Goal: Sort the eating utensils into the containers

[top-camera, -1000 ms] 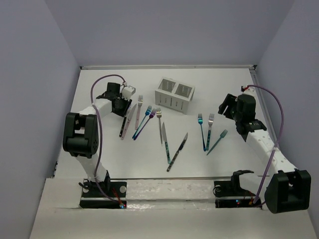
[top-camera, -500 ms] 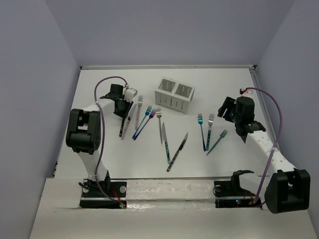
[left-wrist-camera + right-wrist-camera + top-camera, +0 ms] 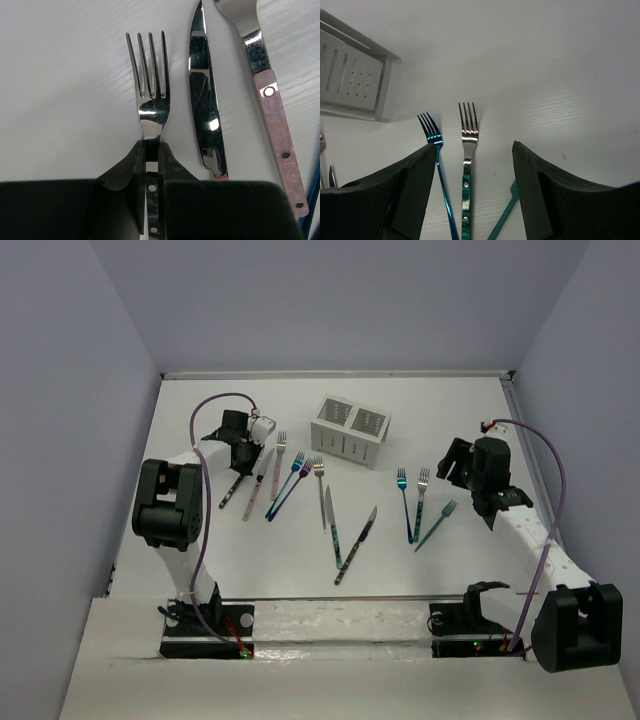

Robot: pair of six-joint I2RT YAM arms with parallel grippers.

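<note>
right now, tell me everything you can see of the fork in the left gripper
The fork is shiny silver metal, four straight tines, with a dark riveted handle. The left gripper pinches its neck, the handle running back between the fingers. It lies left of a knife, apart from it; whether it is off the table is unclear.

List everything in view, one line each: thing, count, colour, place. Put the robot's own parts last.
table: one, white, beneath all.
caddy: one, white, two compartments, far middle.
dark-handled fork: one, silver, far left, in the left gripper.
pink-handled knife: one, silver blade, right beside it.
pink-handled fork: one, silver, next rightward.
blue fork, purple fork: one each, left of centre.
silver fork: one, before the caddy.
knives: two, silver blades, darker handles, centre.
right-side forks: three, blue, green-handled, teal.
left gripper: black, shut on the dark-handled fork.
right gripper: black, open, above the right-side forks.
</note>
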